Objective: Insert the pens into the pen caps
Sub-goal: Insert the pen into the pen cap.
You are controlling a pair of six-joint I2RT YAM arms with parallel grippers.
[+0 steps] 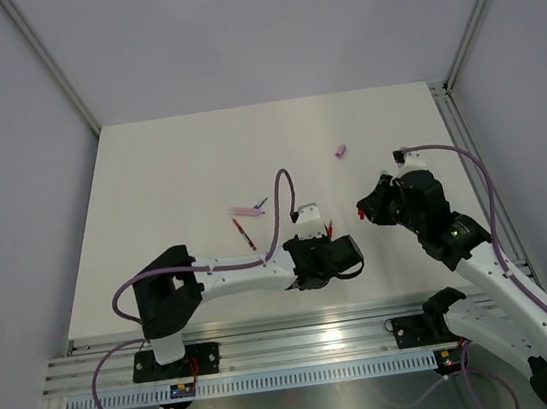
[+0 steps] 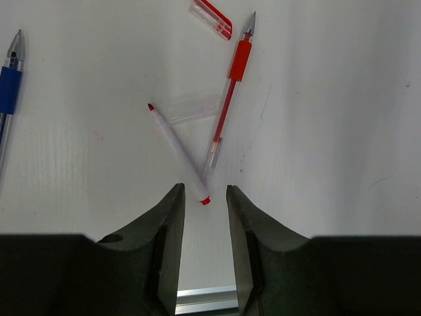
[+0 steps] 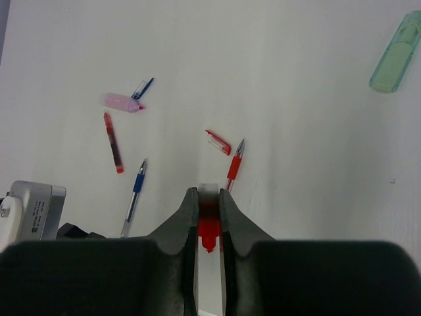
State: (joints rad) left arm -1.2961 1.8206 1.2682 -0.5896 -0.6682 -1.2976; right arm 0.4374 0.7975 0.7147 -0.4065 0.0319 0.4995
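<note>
My left gripper (image 2: 204,195) is open and empty, low over the table, also seen from the top (image 1: 324,246). A thin white pen with red ends (image 2: 177,153) lies just ahead of its fingertips, its near end between them. It lies beside a red gel pen (image 2: 230,99) and a clear cap (image 2: 194,108). A red-clipped cap (image 2: 212,18) lies beyond. My right gripper (image 3: 209,197) is shut on a small red and clear pen cap (image 3: 209,230), held above the table (image 1: 363,209). A blue pen (image 3: 135,191) lies left.
A dark red pen (image 3: 113,141), a pink highlighter (image 3: 122,102) and a blue cap (image 3: 143,87) lie further left. A green highlighter (image 3: 395,56) lies at the far right. A lilac cap (image 1: 341,150) sits behind the right gripper. The metal rail (image 1: 271,336) runs along the near edge.
</note>
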